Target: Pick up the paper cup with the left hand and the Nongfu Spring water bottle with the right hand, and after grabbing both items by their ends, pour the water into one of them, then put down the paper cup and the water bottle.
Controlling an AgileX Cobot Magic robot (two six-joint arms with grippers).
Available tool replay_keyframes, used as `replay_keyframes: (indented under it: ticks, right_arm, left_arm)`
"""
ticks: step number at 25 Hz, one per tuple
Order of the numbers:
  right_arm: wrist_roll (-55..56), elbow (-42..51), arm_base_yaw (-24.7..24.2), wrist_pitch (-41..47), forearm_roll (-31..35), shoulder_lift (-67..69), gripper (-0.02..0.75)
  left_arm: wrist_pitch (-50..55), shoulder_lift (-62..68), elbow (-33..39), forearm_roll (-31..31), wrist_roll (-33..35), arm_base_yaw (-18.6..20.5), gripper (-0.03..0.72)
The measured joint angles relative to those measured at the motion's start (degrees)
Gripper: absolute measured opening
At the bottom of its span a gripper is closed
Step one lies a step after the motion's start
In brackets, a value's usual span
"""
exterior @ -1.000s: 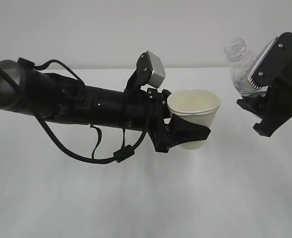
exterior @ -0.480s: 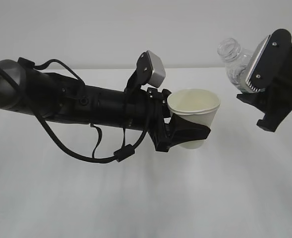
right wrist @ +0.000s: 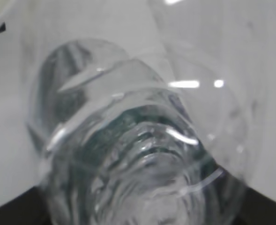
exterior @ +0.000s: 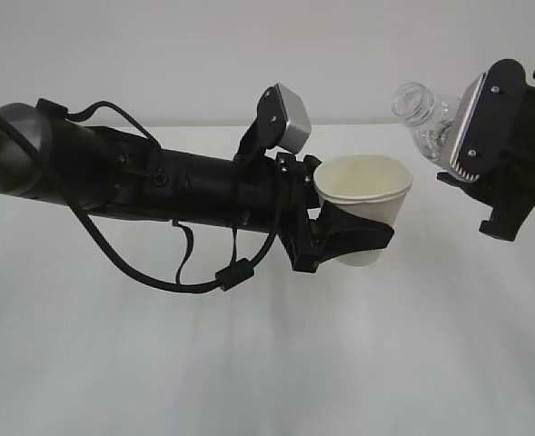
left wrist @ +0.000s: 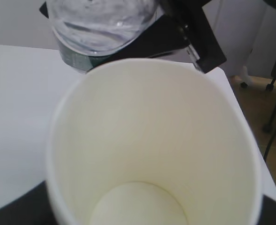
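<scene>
A: What was nearest?

B: A plain white table (exterior: 249, 363). It had soft grey shadows on it. Both arms hung above it.

A: What did the left hand (exterior: 353, 238) have?

B: It held the cup (exterior: 365, 207). Its black fingers (exterior: 362, 232) sat partly apart and pressed on the lower part of the cup. The cup stood upright in the air, near the middle. It was white outside and cream inside. From the left wrist view, the bottom of the cup (left wrist: 138, 201) looked dry.

A: And the right hand (exterior: 508, 168)?

B: It held the bottle (exterior: 423, 116) up at the right. I could not see its fingertips, but the clear bottle filled the right wrist view, so it was gripped, with the jaws partly apart. The bottle leaned over, with its open mouth pointing left, toward the cup. It was higher than the cup and not touching it.

A: Was there water?

B: Some clear water (left wrist: 102, 21) sat inside the bottle.

A: Any words to read?

B: The bottle had no label that I could see, and no words to read.

A: What was far away?

B: A plain pale wall (exterior: 203, 54). In the left wrist view, past the table's edge, there was a brown floor (left wrist: 255, 112) and some black stand legs (left wrist: 273, 122).
</scene>
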Motion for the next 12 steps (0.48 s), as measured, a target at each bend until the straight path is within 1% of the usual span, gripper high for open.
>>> replay_keyframes:
  ticks: [12]
  right_arm:
    - [0.00, 0.00, 0.00, 0.51, -8.12, 0.00, 0.447]
  left_arm:
    - [0.10, 0.00, 0.00, 0.76, 0.00, -1.76, 0.459]
